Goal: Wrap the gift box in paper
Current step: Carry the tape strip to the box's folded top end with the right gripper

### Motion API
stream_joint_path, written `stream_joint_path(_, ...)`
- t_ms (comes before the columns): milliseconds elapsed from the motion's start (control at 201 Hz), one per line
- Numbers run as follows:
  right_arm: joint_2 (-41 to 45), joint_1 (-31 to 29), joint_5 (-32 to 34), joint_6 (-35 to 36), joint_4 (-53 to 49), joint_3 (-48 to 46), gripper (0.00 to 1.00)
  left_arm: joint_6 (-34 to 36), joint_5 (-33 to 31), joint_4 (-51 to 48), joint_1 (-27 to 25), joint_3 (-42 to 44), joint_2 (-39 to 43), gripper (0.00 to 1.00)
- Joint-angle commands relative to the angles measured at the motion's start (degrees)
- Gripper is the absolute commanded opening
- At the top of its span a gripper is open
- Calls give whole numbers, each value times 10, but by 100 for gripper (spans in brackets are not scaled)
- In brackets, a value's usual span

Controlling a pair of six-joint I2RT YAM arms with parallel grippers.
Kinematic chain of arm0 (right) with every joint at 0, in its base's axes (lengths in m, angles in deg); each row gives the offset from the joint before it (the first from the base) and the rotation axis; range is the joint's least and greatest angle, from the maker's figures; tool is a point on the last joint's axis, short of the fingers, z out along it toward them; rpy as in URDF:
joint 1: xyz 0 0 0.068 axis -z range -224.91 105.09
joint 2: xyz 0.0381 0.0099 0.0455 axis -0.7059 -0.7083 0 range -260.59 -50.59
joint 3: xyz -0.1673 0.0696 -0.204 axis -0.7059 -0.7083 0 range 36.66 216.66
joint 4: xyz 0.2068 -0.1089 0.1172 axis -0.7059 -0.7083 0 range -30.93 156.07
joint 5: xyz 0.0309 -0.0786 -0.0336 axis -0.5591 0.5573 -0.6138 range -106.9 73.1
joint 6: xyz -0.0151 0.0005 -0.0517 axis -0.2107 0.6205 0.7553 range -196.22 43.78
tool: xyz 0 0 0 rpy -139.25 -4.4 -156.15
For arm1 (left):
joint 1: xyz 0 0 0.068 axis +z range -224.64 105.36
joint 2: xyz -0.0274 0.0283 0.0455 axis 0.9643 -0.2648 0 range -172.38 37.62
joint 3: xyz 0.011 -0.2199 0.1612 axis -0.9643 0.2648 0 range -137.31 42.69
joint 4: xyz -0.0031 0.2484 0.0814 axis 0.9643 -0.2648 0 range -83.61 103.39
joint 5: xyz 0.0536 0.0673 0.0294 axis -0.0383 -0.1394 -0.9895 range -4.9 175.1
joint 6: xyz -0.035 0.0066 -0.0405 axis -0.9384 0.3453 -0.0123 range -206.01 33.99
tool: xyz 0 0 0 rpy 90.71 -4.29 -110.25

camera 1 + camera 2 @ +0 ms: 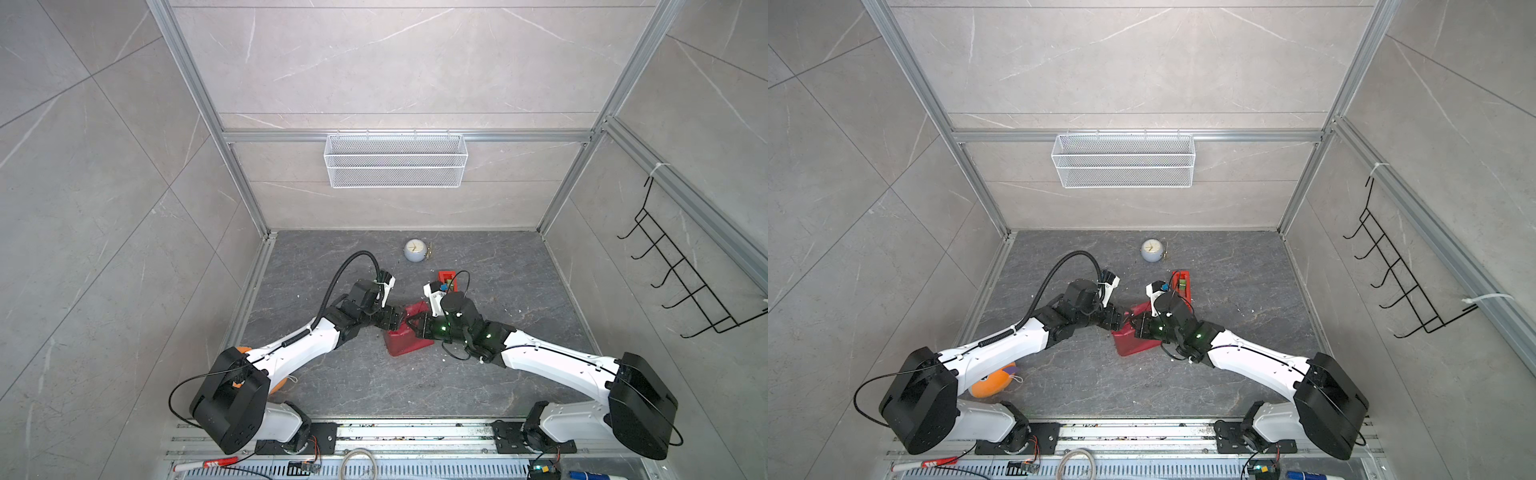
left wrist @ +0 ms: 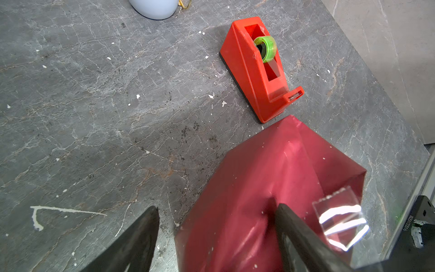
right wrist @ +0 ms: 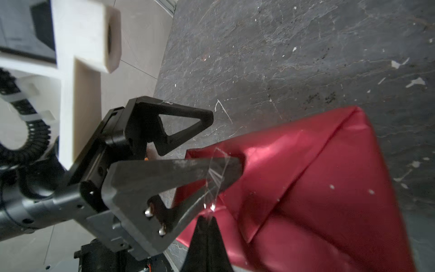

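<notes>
In both top views two arms reached inward, wrists bent, meeting over one paper [image 1: 405, 347] parcel at mid-table, just beside one dispenser [image 1: 448, 277] and near one clock [image 1: 414, 250]. The left gripper [image 2: 217, 209] stood spread, one finger [image 2: 289, 223] pressing the paper. The right gripper [image 3: 207, 222] pinched one tape [image 2: 339, 219] strip, and the box was wrapped.
</notes>
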Motion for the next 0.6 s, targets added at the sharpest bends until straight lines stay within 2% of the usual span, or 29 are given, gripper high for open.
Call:
stream_joint_path(0, -6, -5, 16, 37, -22, 22, 0, 20, -10, -42, -3, 16, -7, 79)
stream_joint_path(597, -12, -6, 32, 75, -41, 26, 0, 19, -12, -40, -2, 18, -7, 79)
